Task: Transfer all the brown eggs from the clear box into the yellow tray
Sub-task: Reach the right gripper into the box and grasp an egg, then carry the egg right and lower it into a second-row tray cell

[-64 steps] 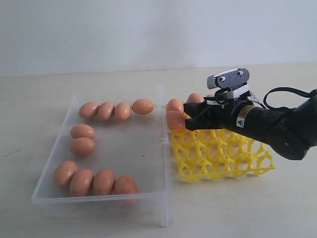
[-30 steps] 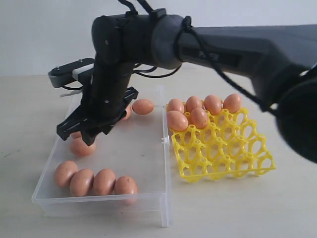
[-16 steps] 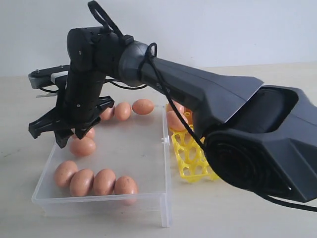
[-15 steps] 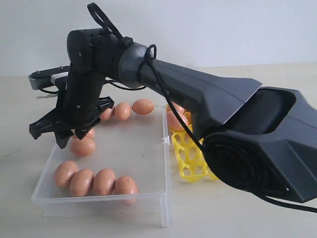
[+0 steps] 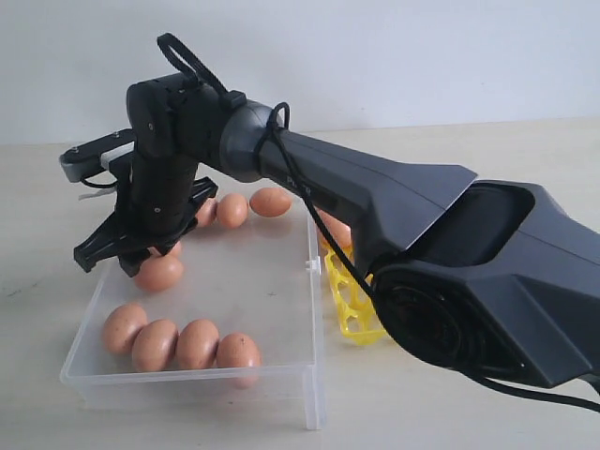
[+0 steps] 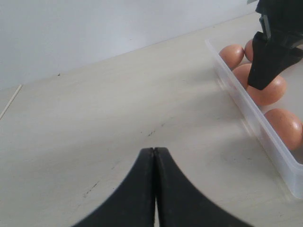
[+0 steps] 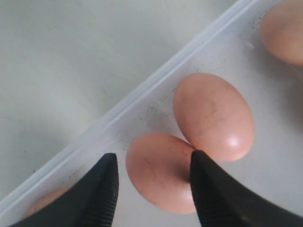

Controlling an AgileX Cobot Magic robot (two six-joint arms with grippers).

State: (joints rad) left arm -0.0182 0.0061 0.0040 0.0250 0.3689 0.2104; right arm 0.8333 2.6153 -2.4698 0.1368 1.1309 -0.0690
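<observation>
The clear box holds several brown eggs, in a row along the back, a row along the front and a pair by the left wall. My right gripper reaches across to that pair. In the right wrist view it is open astride one egg, one fingertip at the seam with the neighbouring egg, close to the box wall. The yellow tray is mostly hidden behind the arm; one egg in it shows. My left gripper is shut and empty over bare table.
The right arm's thick black body crosses the exterior view from right to left, above the box's right wall and the tray. In the left wrist view the box's wall and the right gripper's finger stand off to one side.
The right arm left the tray and swung over to the box's left side. In the last half second its open gripper shifted slightly rightward onto the pair of eggs.
</observation>
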